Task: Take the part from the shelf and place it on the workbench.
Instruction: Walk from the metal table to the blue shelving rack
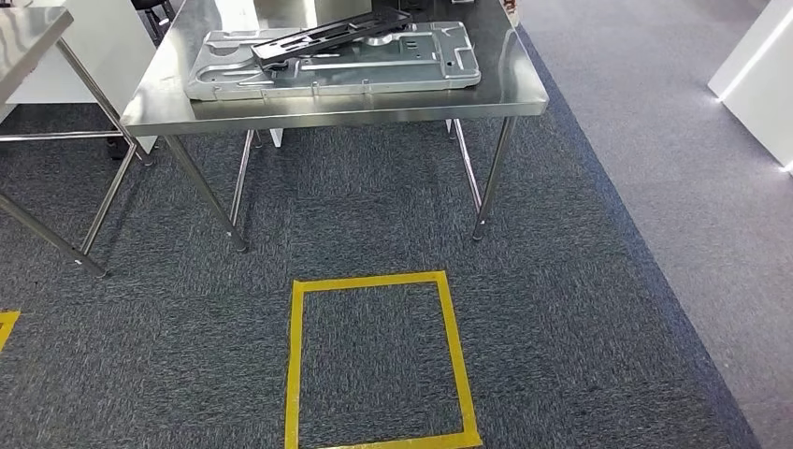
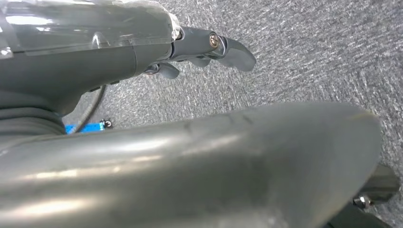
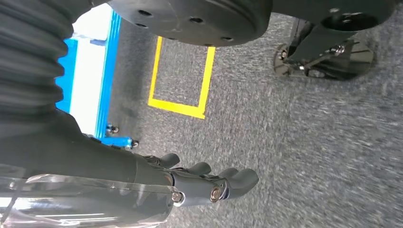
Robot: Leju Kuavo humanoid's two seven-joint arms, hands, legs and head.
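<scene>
The left hand [image 2: 209,50], seen from its own wrist camera, hangs over grey carpet [image 2: 309,52] with its fingers [image 2: 235,52] stretched out and a little apart, nothing between them. A broad, smooth grey body surface crosses the lower part of that picture, and a bit of blue frame [image 2: 83,128] with a small caster shows beside it.

The right hand [image 3: 209,183], in its wrist view, likewise holds nothing: its dark fingers [image 3: 242,179] lie side by side, lightly bent, above the carpet. Beyond them a square of yellow tape [image 3: 178,107] is stuck on the floor, and a blue-edged white cart [image 3: 90,80] on small wheels stands just beside the tape.

From the head view, a steel desk [image 1: 327,110] stands ahead on thin metal legs. On it lies a large silver stamped metal panel [image 1: 374,70], flat and taking up much of the top. The part [image 1: 327,37], a long black frame, rests on that panel, set at a slant across it. On the carpet in front of the desk is a yellow tape square [image 1: 374,360]. The corner of a second steel desk [image 1: 28,42] shows to the left, and paler carpet [image 1: 692,168] runs along the right.
</scene>
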